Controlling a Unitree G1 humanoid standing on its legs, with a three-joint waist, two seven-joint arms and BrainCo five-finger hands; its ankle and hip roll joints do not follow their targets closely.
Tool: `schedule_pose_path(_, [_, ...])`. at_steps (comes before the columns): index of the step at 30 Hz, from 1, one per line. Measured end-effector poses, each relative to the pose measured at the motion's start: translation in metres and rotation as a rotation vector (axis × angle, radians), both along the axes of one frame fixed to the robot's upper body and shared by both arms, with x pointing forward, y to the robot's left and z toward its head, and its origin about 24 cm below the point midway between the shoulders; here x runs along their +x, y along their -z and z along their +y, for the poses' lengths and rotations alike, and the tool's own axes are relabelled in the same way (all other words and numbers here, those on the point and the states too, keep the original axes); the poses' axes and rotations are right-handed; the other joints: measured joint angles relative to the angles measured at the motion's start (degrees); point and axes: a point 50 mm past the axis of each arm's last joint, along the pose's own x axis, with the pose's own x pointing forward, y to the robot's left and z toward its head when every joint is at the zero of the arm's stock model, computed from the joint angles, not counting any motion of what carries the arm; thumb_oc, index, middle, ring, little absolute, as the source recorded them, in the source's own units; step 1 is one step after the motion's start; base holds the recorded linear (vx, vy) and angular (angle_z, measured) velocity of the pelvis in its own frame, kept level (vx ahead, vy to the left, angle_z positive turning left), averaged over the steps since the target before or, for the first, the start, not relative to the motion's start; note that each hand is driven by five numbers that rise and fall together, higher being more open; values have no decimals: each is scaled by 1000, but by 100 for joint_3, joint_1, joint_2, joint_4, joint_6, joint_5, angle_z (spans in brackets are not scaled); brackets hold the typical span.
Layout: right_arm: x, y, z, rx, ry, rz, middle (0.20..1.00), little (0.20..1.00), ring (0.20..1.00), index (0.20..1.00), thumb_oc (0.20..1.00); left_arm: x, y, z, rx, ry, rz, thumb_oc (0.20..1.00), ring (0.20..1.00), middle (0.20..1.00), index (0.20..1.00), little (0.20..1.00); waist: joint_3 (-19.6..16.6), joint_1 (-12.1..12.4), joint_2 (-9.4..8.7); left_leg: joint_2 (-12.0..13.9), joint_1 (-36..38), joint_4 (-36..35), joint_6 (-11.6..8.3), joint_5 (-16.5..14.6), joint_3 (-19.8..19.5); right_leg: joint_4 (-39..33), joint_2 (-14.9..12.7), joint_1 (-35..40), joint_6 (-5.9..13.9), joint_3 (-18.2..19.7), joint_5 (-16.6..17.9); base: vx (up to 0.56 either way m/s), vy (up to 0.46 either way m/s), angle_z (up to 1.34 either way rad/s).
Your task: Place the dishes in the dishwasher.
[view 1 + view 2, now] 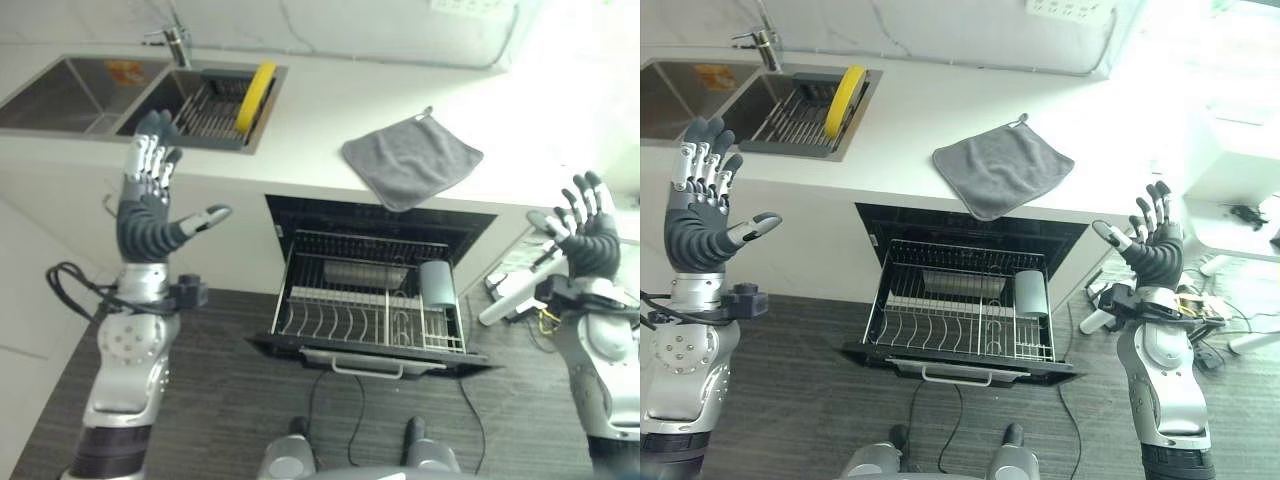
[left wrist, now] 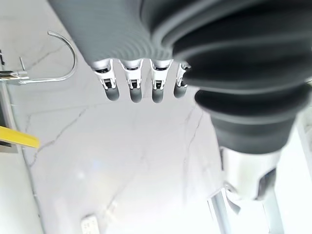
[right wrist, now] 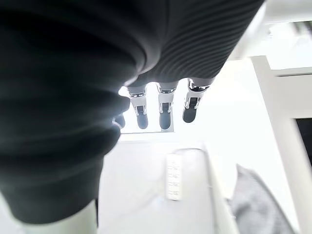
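Moving both raised arms: left hand and right hand spread, fingers straight, grasping nothing. Yellow plate stands on edge in the sink rack at the bench's left end. Dishwasher drawer is pulled out, one grey cup inside. Grey cloth lies at the bench's front edge. Loading looks barely started; plate not yet moved.

Both arms are raised, the left hand and right hand upright with fingers spread, holding nothing.
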Motion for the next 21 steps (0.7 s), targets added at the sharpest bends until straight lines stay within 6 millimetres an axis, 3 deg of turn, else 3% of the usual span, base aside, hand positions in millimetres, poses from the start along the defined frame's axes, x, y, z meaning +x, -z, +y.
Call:
schedule_pose_path(1, [0,-3,1,-26,-31,-15,1000,1000,1000,1000,1000,2,-1,1,-27,10,1,1000,1000,1000,1000,1000,-103,-30,-84,-98,21,-174,19,194,-97,312,767,150,-297,258,-622,-64,-82,14])
schedule_pose_path(2, [2,-8,5,-32,-58,-47,1000,1000,1000,1000,1000,1,1,2,-36,5,10,1000,1000,1000,1000,1000,-167,124,-162,-187,15,-198,18,207,82,-424,643,484,-453,-171,-673,2,-191,-28])
schedule_pose_path(3, [4,-9,9,-42,-94,-60,1000,1000,1000,1000,1000,0,6,3,-38,-2,36,1000,1000,1000,1000,1000,-171,268,-107,-254,-13,-224,13,234,211,-1233,579,812,-583,-418,-681,28,-243,-44])
schedule_pose_path(4, [3,-5,11,-48,-109,-41,1000,1000,1000,1000,1000,-2,16,3,-62,-4,81,1000,1000,1000,1000,1000,-181,263,63,-302,-11,-247,-10,284,172,-1686,690,1052,-801,-411,-410,5,-242,-2])
schedule_pose_path(5, [-1,0,8,-58,-104,-19,1000,1000,1000,1000,1000,-4,25,2,-96,3,109,1000,1000,1000,1000,1000,-213,258,164,-322,5,-244,-22,296,67,-1974,769,1261,-787,-313,-361,-37,-162,60])
schedule_pose_path(6, [-7,6,4,-74,-92,11,1000,1000,1000,1000,1000,-6,29,3,-126,20,133,1000,1000,1000,1000,1000,-222,227,210,-362,0,-167,-65,324,-122,-2177,910,1454,-895,-17,-285,-90,-100,69])
schedule_pose_path(8, [-8,4,1,-106,-90,13,1000,1000,1000,1000,1000,-9,32,5,-150,35,149,1000,1000,1000,1000,1000,-219,313,285,-327,-148,19,-251,455,-86,-2072,891,1384,-973,-130,-303,-96,20,55])
schedule_pose_path(9, [-7,0,1,-131,-79,-6,1000,1000,1000,1000,1000,-7,32,2,-144,61,159,1000,1000,1000,1000,1000,-210,266,184,-345,-443,303,-549,637,88,-2014,676,1266,-1157,-351,-247,-51,164,53])
schedule_pose_path(10, [-4,-9,3,-165,-76,-40,1000,1000,1000,1000,1000,-5,31,-1,-141,93,166,1000,1000,1000,1000,1000,-200,253,103,-270,-579,614,-497,494,402,-2134,539,1254,-1148,-450,-111,-9,237,59])
schedule_pose_path(11, [0,-22,4,-207,-72,-86,1000,1000,1000,1000,1000,-5,28,-2,-142,116,161,1000,1000,1000,1000,1000,-199,173,83,-85,-555,730,-491,309,418,-2244,479,1312,-1122,-507,-13,49,358,40])
schedule_pose_path(13, [2,-40,3,-244,-62,-160,1000,1000,1000,1000,1000,-3,25,-5,-132,137,149,1000,1000,1000,1000,1000,-187,-18,166,411,-122,308,-608,241,358,-2247,461,1335,-1075,-525,47,98,383,18])
schedule_pose_path(16, [-3,-43,-10,-227,-34,-167,1000,1000,1000,1000,1000,-2,24,-6,-213,173,143,1000,1000,1000,1000,1000,-172,-232,251,909,674,-974,-741,279,-4,-2319,448,1293,-888,-306,166,125,419,-23])
schedule_pose_path(18, [-3,-44,-11,-217,-51,-169,1000,1000,1000,1000,1000,0,34,-5,-307,173,154,1000,1000,1000,1000,1000,-173,-284,304,1060,767,-1145,-836,348,-124,-2473,351,1300,-685,-84,325,51,482,-56])
schedule_pose_path(20, [-4,-48,-12,-224,-61,-171,1000,1000,1000,1000,1000,0,41,-10,-342,191,161,1000,1000,1000,1000,1000,-179,-323,472,1002,623,-1139,-818,371,-178,-2658,157,1294,-348,79,534,69,757,-54])
schedule_pose_path(21, [-5,-51,-13,-235,-65,-175,1000,1000,1000,1000,1000,0,41,-11,-338,198,155,1000,1000,1000,1000,1000,-169,-325,553,928,579,-1087,-813,347,-152,-2754,66,1297,-270,106,576,70,693,-34])
